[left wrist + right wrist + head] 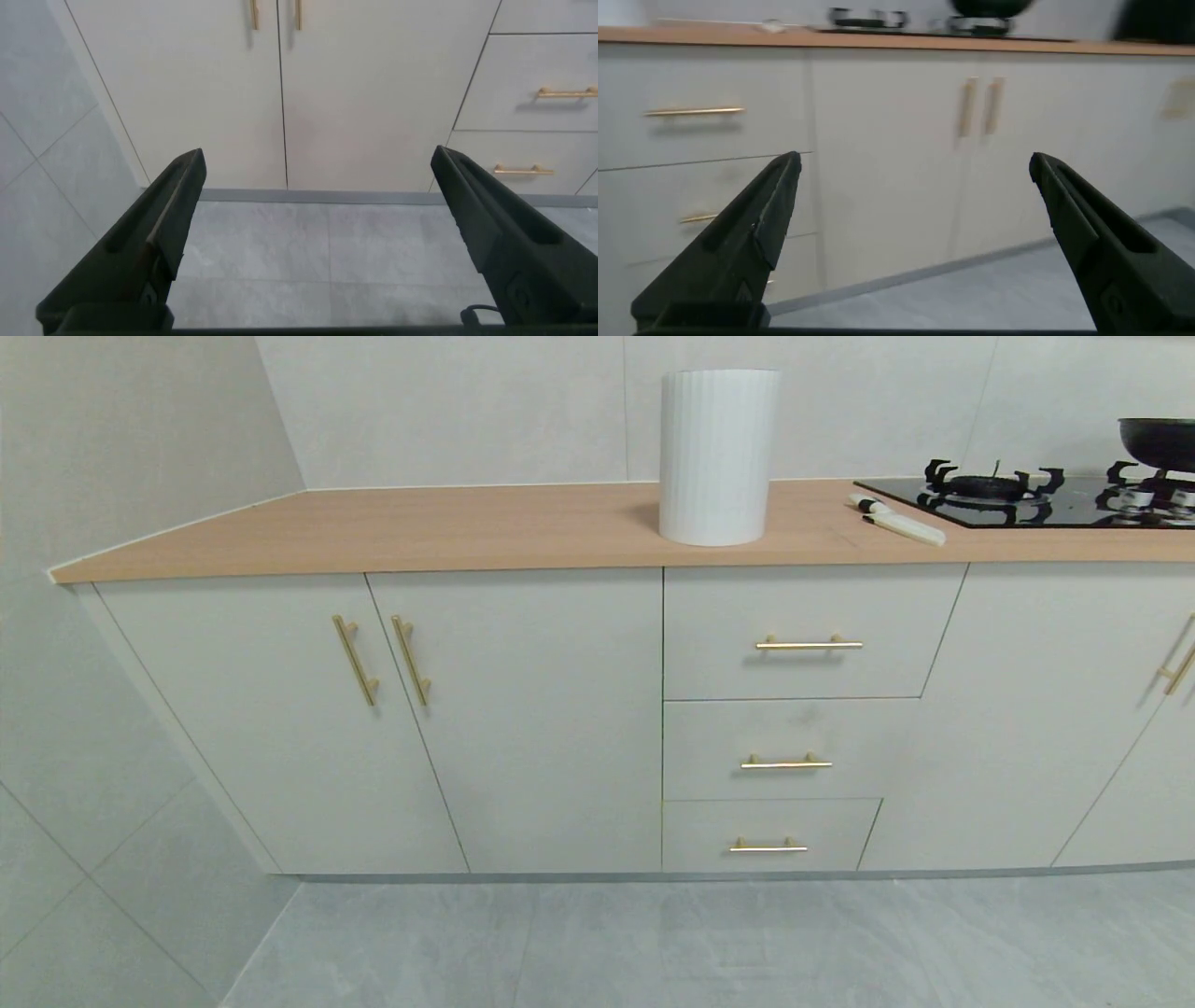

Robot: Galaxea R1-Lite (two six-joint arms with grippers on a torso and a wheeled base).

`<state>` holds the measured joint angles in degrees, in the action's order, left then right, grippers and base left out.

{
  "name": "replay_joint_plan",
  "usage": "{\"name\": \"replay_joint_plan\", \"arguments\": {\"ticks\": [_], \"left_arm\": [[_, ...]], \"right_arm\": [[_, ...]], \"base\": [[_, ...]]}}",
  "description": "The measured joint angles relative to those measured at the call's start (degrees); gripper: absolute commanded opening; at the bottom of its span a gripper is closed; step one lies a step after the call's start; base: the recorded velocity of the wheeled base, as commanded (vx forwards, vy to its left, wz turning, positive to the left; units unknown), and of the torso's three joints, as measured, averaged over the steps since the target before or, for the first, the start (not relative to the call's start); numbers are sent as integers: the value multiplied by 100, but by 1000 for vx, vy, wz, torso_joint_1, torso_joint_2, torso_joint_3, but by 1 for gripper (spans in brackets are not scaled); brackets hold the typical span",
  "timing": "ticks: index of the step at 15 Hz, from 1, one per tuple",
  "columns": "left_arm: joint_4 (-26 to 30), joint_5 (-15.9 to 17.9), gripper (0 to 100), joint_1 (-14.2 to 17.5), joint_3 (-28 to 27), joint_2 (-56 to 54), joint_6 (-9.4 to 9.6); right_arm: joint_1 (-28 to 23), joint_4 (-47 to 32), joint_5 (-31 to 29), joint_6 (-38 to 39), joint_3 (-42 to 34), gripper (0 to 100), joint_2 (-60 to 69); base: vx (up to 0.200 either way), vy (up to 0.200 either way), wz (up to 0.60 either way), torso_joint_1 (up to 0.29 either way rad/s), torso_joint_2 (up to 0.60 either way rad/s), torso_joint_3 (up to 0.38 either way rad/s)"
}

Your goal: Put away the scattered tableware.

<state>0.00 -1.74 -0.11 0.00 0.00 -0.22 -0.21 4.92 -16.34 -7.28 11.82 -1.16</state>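
Both grippers hang low in front of the cabinet fronts, well apart from the tableware.

Left gripper [318, 163]: jaws spread wide, nothing between them. Past it I see the grey tiled floor [327, 252], the plinth and the lower part of a double cabinet door [206, 93].

Right gripper [915, 166]: jaws also spread wide, holding nothing. Past it are the drawer fronts [701, 93] and a pair of doors with gold handles.

Tableware: a long white utensil [904, 528] lies flat on the wooden countertop [420, 527], just beside the front left corner of the gas hob [1027, 502]. A shorter white-and-dark utensil [868, 504] lies just behind it, near or touching; I cannot tell which, nor what kind either piece is. Both sit above the top drawer [803, 607], towards its right end.

A tall white ribbed cylinder [717, 455] stands upright on the counter to the left of the utensils, near but apart. A black pan [1158, 437] rests on the far right burner.

From the right wrist camera the counter edge runs above the gripper.
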Motion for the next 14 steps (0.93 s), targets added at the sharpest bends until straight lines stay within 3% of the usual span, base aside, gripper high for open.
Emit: {"name": "replay_joint_plan", "arguments": {"ticks": [6,14], "left_arm": [[2,0,100,0,0,0,0],[0,2,100,1,0,0,-5]], "right_arm": [[5,-15,1448,652,-1034,100,129],[11,-468,1571,864,-1172,100,137]], "base": [[0,0,0,0,0,0],[0,0,0,0,0,0]]}}
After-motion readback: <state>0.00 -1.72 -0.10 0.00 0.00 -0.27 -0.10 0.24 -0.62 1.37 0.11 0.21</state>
